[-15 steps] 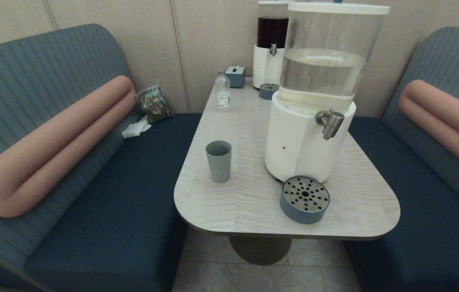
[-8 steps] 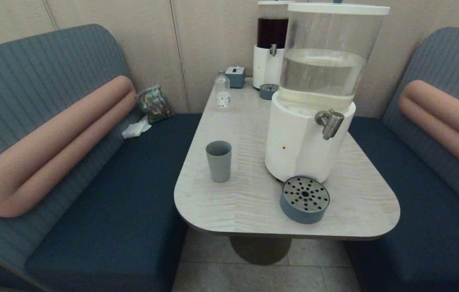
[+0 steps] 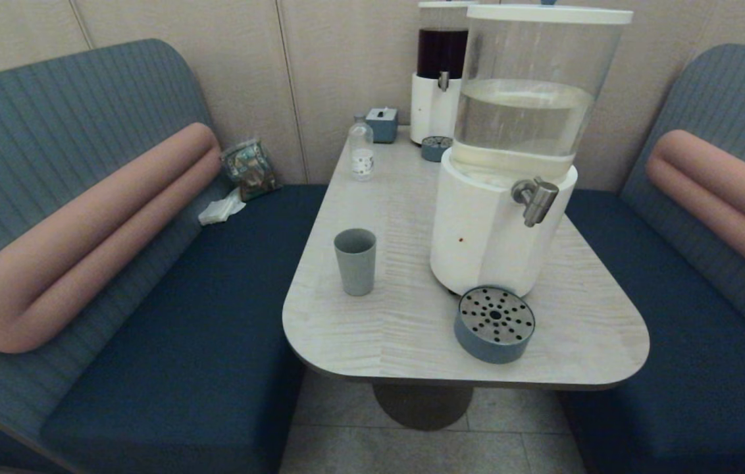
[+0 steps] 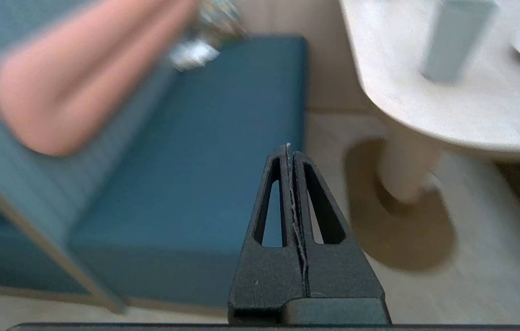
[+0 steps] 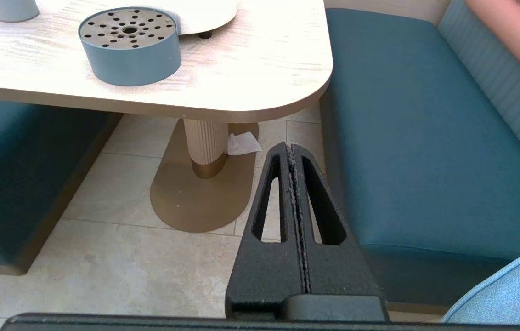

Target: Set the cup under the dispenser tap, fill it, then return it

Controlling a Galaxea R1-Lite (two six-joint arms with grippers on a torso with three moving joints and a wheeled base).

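You have your right arm still and your left arm moving, both out of the head view. Your left tool (image 4: 289, 149) has its fingers pressed together, and your right tool (image 5: 290, 148) also.

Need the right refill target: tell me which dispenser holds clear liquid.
The large near dispenser, its steel tap facing the table's front; the smaller one by the wall holds dark liquid.
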